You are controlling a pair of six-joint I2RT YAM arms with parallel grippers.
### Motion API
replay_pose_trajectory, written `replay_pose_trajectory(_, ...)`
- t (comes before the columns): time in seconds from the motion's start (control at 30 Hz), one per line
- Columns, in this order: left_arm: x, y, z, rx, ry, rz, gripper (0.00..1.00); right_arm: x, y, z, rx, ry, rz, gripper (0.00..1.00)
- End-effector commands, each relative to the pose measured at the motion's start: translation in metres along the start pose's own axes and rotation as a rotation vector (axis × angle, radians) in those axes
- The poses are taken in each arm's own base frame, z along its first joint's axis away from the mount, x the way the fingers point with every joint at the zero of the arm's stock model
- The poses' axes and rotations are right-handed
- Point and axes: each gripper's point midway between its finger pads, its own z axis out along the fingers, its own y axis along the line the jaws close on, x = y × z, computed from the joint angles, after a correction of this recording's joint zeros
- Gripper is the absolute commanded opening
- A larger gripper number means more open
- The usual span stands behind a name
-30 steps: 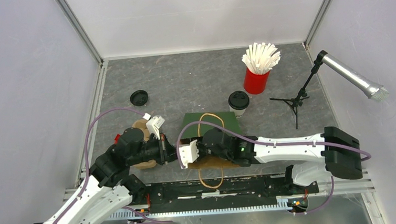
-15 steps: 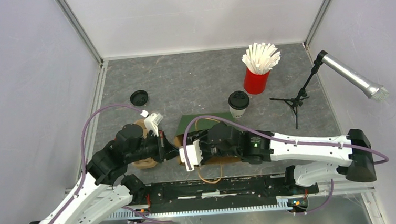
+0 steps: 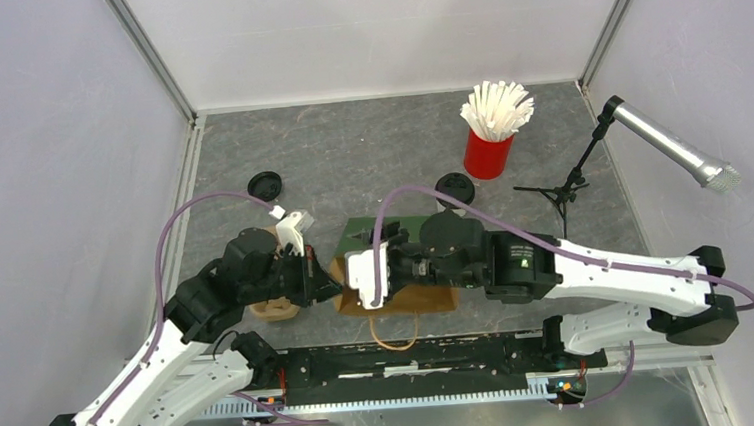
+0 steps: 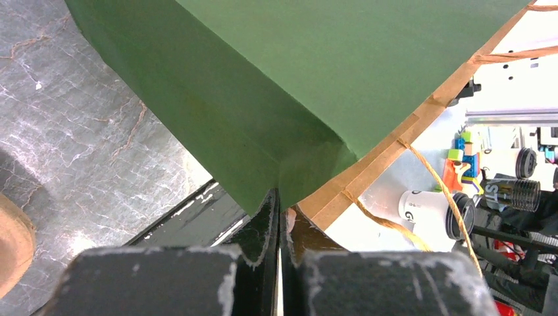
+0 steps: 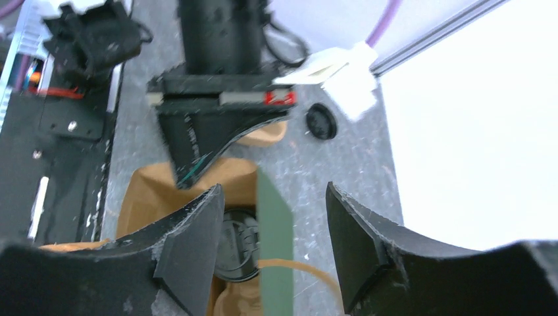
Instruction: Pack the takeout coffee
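The top camera looks down from behind both arms. The left wrist camera sits close behind the left gripper [image 4: 276, 197], facing the green bag [image 4: 296, 79] ahead. The right wrist camera looks past the right gripper [image 5: 274, 191] into that bag.

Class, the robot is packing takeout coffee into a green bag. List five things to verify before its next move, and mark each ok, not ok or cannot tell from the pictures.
1. Left gripper shut on the rim of the green bag: ok.
2. Right gripper jaws apart: ok.
3. First cup, black lid on, inside the bag's mouth: ok.
4. That cup free of the right gripper's fingers: cannot tell; one finger hides part of it.
5. Second cup, lidded, standing on the table: ok.
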Motion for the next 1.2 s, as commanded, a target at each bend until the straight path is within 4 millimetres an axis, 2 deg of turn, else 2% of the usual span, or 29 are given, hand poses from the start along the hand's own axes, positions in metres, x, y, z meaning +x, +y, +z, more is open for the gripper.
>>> replay_pose_trajectory(0.0,-0.012,-0.006,-0.006,0.007,-0.033,0.066,0.02,-0.043,-0.047,-0.023,0.155,-0.083,0.059,0.67)
replay_pose_trajectory(0.1,-0.013,-0.007,-0.005,0.009,-0.024,0.086,0.02,-0.043,-0.076,-0.029,0.272,-0.045,0.117,0.72)
replay_pose_trajectory(0.17,-0.015,-0.008,-0.005,0.01,-0.024,0.097,0.02,-0.034,-0.101,-0.036,0.37,-0.012,0.2,0.76)
replay_pose_trajectory(0.3,-0.013,-0.01,-0.004,0.028,-0.014,0.117,0.02,0.002,-0.14,-0.054,0.543,0.097,0.31,0.81)
replay_pose_trajectory(0.47,-0.011,-0.01,-0.005,0.035,-0.008,0.13,0.02,0.061,-0.163,-0.065,0.642,0.274,0.464,0.85)
replay_pose_trajectory(0.63,-0.005,-0.011,-0.009,0.044,0.011,0.139,0.02,0.129,-0.169,-0.078,0.691,0.373,0.682,0.92)
replay_pose_trajectory(0.7,-0.006,-0.011,-0.012,0.044,0.005,0.144,0.02,0.156,-0.164,-0.081,0.71,0.433,0.745,0.93)
replay_pose_trajectory(0.8,-0.007,-0.011,-0.015,0.037,-0.004,0.137,0.02,0.196,-0.153,-0.081,0.69,0.566,0.787,0.95)
replay_pose_trajectory(0.93,-0.008,-0.014,-0.018,0.046,-0.011,0.137,0.02,0.251,-0.128,-0.08,0.63,0.762,0.84,0.97)
replay_pose_trajectory(1.03,-0.007,-0.012,-0.02,0.038,-0.014,0.139,0.02,0.275,-0.121,-0.077,0.61,0.825,0.861,0.98)
replay_pose_trajectory(1.17,-0.004,-0.012,-0.022,0.04,-0.002,0.149,0.02,0.295,-0.127,-0.078,0.634,0.886,0.859,0.98)
